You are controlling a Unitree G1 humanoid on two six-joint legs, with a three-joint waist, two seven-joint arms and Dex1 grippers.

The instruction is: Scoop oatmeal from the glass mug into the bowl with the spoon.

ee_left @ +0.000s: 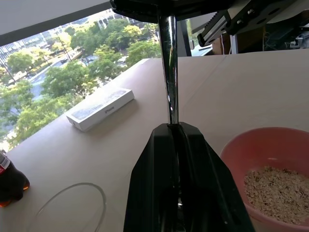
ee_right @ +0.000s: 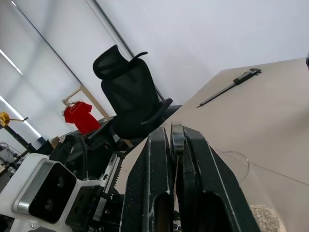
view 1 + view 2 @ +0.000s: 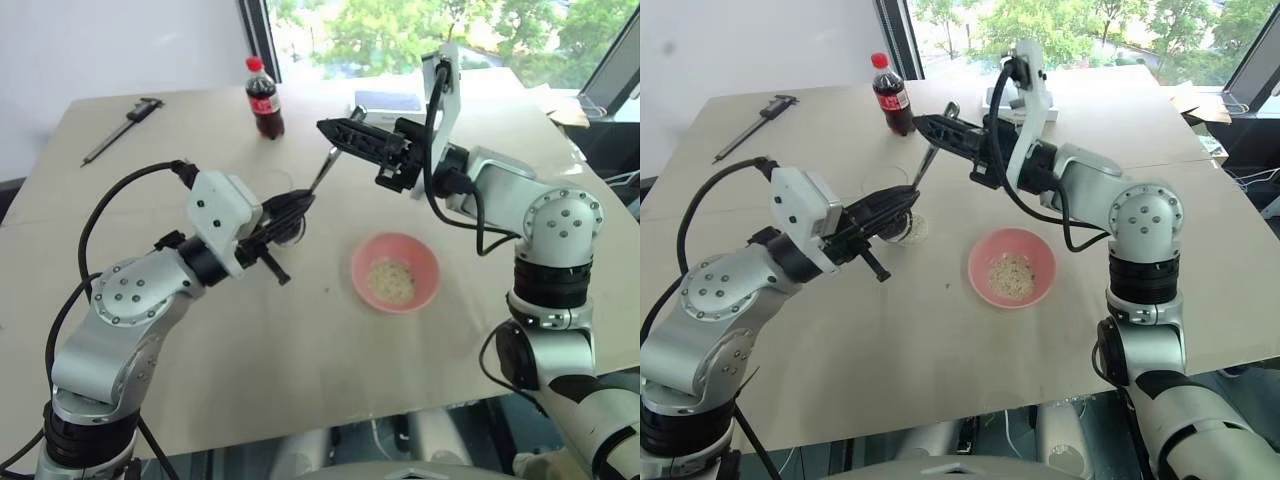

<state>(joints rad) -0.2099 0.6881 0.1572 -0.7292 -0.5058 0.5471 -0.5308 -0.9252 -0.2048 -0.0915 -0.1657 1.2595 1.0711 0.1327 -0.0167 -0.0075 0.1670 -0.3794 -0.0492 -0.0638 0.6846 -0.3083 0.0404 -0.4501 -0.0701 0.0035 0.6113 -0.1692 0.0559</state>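
Both grippers are pinching the spoon now, above the middle of the desk. The left gripper is clamping its lower end right over the glass mug, while the right gripper is squeezing the handle's upper end. The bowl is sitting nearer the desk's front edge, holding a small heap of oatmeal. A cola bottle is standing towards the far edge, and a caliper is lying by the far left corner.
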